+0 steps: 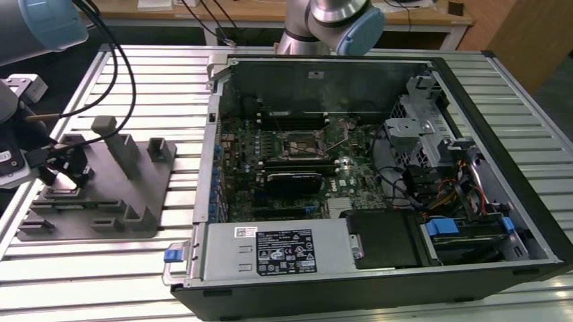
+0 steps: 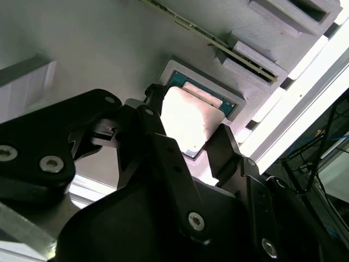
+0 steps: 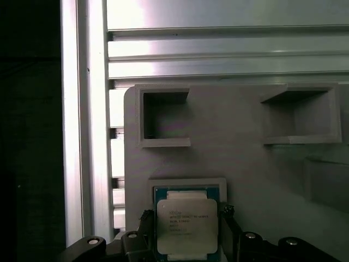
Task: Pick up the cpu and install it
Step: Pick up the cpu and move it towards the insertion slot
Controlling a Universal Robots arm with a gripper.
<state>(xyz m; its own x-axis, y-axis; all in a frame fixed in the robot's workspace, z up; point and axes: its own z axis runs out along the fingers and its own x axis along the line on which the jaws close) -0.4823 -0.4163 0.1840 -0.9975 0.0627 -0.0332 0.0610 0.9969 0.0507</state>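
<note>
Pick step is under way, install not begun. The cpu (image 3: 187, 229) is lying flat, silver lid up, in its shallow pocket on the grey fixture tray (image 3: 245, 164), which sits on the slatted table (image 1: 107, 268) at the exterior view's left, well apart from the open computer case (image 1: 358, 67). The motherboard socket (image 1: 300, 142) is showing no chip in it.

The gripper (image 3: 185, 214) is hanging directly over that pocket. Its fingers (image 3: 146, 216) are straddling the chip and sitting about at the pocket rim on either side, so I'm reading the claw as spread and not yet pinching — exact contact is hard to call from the wrist views.

My read on the grasp: it's calling for both pads landing square on opposite edges of the chip and low enough to catch it, since a flat part in a recess is leaving little to bite.

Pose: the arm (image 1: 36, 20) is reaching in from the upper left of the exterior view, wrist pointing straight down at the tray — tool axis looking roughly vertical.
</note>
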